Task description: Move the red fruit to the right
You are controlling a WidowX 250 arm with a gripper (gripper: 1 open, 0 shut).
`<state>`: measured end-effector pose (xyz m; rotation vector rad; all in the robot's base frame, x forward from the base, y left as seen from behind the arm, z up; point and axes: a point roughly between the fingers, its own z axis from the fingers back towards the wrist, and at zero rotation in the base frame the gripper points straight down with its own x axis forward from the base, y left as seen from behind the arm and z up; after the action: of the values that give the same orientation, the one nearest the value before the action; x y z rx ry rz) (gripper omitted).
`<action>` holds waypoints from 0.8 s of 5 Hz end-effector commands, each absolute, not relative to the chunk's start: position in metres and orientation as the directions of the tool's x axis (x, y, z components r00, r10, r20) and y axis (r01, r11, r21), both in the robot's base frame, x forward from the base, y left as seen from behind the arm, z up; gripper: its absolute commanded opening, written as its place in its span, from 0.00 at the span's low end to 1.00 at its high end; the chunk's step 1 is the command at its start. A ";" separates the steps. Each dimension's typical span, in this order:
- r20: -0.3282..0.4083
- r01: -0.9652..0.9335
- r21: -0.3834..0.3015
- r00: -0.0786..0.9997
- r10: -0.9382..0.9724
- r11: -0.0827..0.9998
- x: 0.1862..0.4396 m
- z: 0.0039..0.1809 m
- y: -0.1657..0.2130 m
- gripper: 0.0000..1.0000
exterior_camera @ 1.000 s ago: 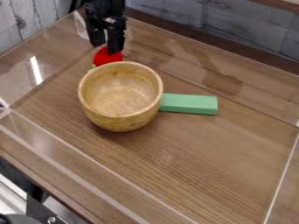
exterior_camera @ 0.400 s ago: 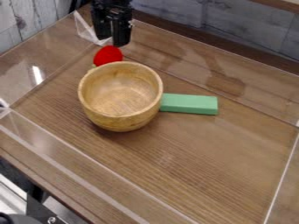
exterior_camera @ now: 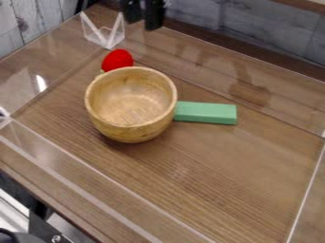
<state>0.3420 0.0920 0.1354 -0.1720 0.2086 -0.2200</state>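
The red fruit (exterior_camera: 117, 60) lies on the wooden table just behind the left rim of the wooden bowl (exterior_camera: 131, 104), small and glossy. My gripper (exterior_camera: 143, 17) hangs at the top edge of the view, above and to the right of the fruit and well clear of it. Its two dark fingers stand apart with nothing between them, and its upper part is cut off by the frame.
A flat green rectangular block (exterior_camera: 206, 114) lies against the bowl's right side. Clear plastic walls (exterior_camera: 305, 204) fence the table on all sides, with a transparent corner piece (exterior_camera: 99, 30) near the fruit.
My gripper has risen from just above the red fruit and shifted right toward the top edge. The fruit stays in the same spot behind the bowl.
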 end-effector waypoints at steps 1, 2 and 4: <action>-0.118 0.169 -0.166 0.975 -0.190 0.972 0.356 0.159 0.060 1.00; -0.135 0.106 -0.184 0.982 -0.132 0.977 0.371 0.145 0.038 1.00; -0.162 0.031 -0.195 0.985 -0.063 0.980 0.362 0.138 0.062 1.00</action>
<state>0.3621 0.0557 0.1171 -0.2107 0.2321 -0.0455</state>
